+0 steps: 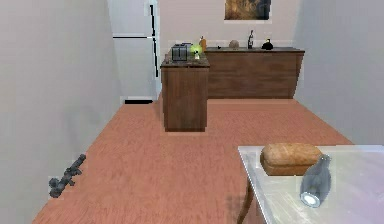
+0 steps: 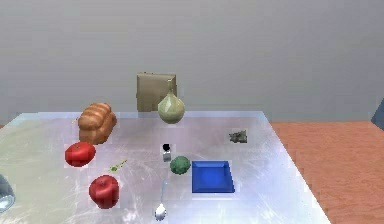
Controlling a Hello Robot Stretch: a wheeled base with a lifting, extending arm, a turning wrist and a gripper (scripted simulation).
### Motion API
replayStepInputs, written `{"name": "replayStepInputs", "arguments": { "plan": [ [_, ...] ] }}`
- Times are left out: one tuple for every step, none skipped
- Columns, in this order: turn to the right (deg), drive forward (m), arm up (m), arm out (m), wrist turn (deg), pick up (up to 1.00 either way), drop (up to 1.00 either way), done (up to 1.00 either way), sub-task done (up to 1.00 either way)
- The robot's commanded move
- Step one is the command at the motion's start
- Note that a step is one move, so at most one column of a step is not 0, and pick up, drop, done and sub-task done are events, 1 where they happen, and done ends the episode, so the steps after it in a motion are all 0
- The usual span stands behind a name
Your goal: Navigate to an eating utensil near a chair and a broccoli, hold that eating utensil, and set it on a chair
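Lying flat on the glossy, pale tabletop (image 2: 262, 165), a thin pale sliver (image 2: 165, 190) runs near to far. By its shape it is probably the eating utensil, a spoon. Its bowl is the small white shape (image 2: 159, 210) at the near end, with a dark green clump (image 2: 180, 164), likely the broccoli, just to its far right. A red apple (image 2: 104, 189) sits to the sliver's left. A shallow blue square dish (image 2: 213, 178) sits to its right, just beside the green clump.

Judged from its look, the sliver would be light, stiff and smooth, apt to skate on the polished top and offering little height to catch. The best hold is probably across its narrow width near mid-length, coming straight down. How the jaws stand cannot be told from these views.

Farther back rest a round tomato (image 2: 80, 153), a small dark shaker-like piece (image 2: 166, 150) and, toward the right, a small grey lump (image 2: 238, 136). Beyond them are a crusty brown loaf (image 2: 97, 122) and a pale, bulb-shaped vessel (image 2: 172, 107). A tan chair back (image 2: 155, 88) rises just past the table's far edge, against a plain grey wall (image 2: 250, 50). In the forward view, a wooden counter (image 1: 186, 95) and white fridge (image 1: 135, 50) stand far across red-brown floorboards (image 1: 150, 160).
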Motion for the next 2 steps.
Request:
{"name": "replayStepInputs", "arguments": {
  "plan": [
    [0.0,0.00,0.50,0.00,0.0,0.00,0.00,0.00,0.00],
    [0.0,0.00,0.28,0.00,0.0,0.00,0.00,0.00,0.00]
  ]
}}
